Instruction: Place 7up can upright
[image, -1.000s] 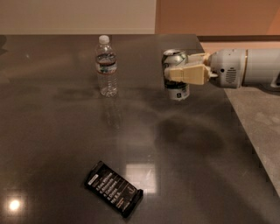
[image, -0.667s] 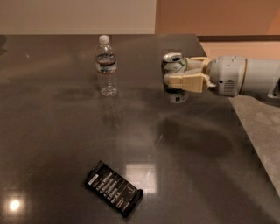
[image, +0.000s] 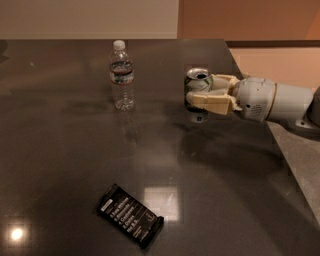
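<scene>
The 7up can (image: 199, 75) stood upright near the desk's (image: 60, 150) far right edge, clasped round its middle by the hand (image: 193, 95), which reached in from 3 o'clock with its fingers (image: 212, 103) closed on the can's sides. Whether the can's base met the desk could not be told, nor what it held. One capped clear bottle (image: 122, 75) stood upright at 9 o'clock, well apart; one dark packet (image: 130, 216) lay flat at 7 o'clock.

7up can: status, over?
End effector shut on 7up can, over table. Can upright. Water bottle, black packet well apart.
</scene>
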